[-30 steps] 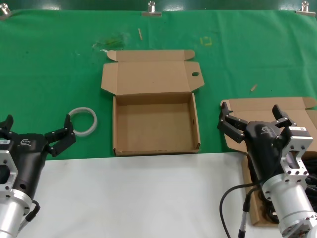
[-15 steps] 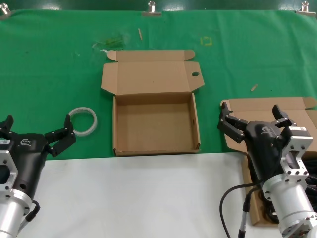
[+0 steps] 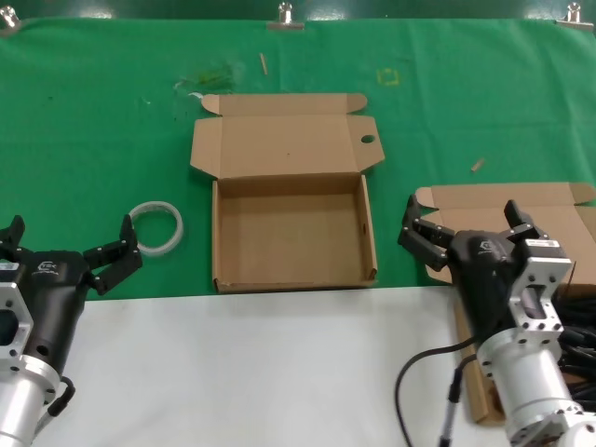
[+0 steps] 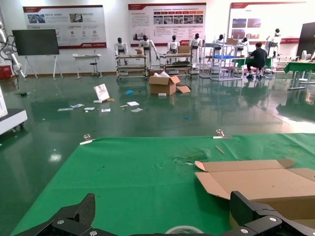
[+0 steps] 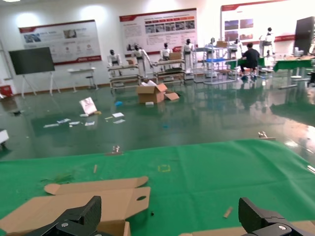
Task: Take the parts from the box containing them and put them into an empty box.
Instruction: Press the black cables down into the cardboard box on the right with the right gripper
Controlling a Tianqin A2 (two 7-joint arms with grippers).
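Brown cardboard: two mailer boxes on the green cloth (image 3: 93,140). Empty box (image 3: 291,233) sits mid-table, lid hinged back toward 12 o'clock w/ side flaps and one small round hole at the lid's 3 o'clock end; its long axis w/ lid runs 12–6. Box containing the parts (image 3: 521,200) is at 4 o'clock from it, near the table's right edge, lid also folded toward 12; most of it is hidden behind the right arm. Parts (image 3: 577,321): only a bit of black cable shows at the far right edge, count and direction can't be told.

One white ring (image 3: 155,228) lies flat at 9 o'clock of the empty box, just beside the left gripper (image 3: 65,244). Two small wood slivers on the cloth, one at 12 o'clock, one at 2 o'clock.

Left gripper at lower left, claw spread wide, holding nothing. Right gripper (image 3: 463,226) over the left part of the parts box's open lid, claw wide too, nothing in it. White sheet (image 3: 261,372) covers the near table.
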